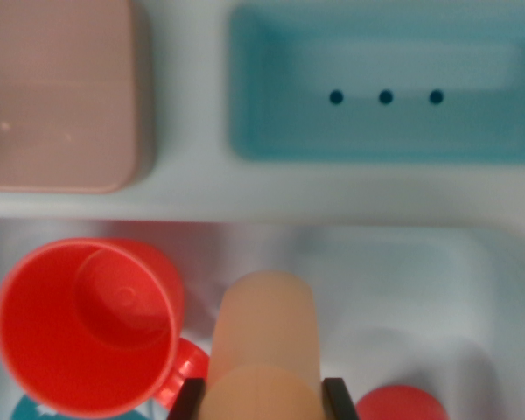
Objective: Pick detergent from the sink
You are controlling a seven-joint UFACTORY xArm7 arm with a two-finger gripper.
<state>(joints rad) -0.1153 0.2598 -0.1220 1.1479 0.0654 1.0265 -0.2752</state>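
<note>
While its two dark fingers (337, 398) press against either side of the peach-coloured detergent bottle (264, 337), the hand (262, 404) grips that bottle at the bottom edge of the wrist view, over the pale sink (402, 289). Just to the wrist view's left sits a red cup (83, 324), mouth up. Beyond the sink's rim lie a blue tray (385, 92) with three holes and a pink tray (57, 92).

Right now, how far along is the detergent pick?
Done: the gripper has reached the sink, a finger on each side of the peach detergent bottle. In hand: the grasp; it is closed on the bottle. Left: lifting it out, clear of the red cup.
</note>
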